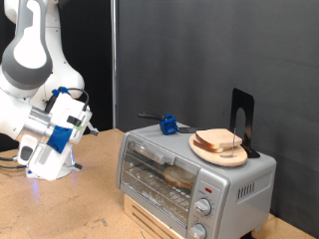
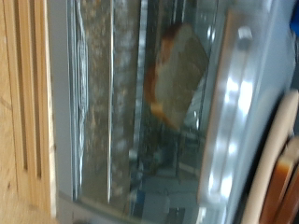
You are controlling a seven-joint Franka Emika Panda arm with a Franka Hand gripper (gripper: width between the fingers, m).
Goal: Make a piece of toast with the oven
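The silver-grey oven (image 1: 189,169) stands right of centre in the exterior view, with its glass door shut. A piece of toast (image 1: 177,177) lies on the wire rack inside, seen through the glass. In the wrist view the same toast (image 2: 177,75) shows behind the door glass (image 2: 112,112), pale with a brown crust. My gripper (image 1: 86,125) hangs to the exterior view's left of the oven, apart from it and holding nothing that I can see. Its fingers do not show in the wrist view.
A round wooden plate (image 1: 205,151) with two more bread slices (image 1: 219,140) sits on the oven's top, beside a small blue object (image 1: 168,124) and a black upright stand (image 1: 242,119). The oven rests on a pale wooden box (image 1: 150,214). Knobs (image 1: 202,207) sit on its right panel.
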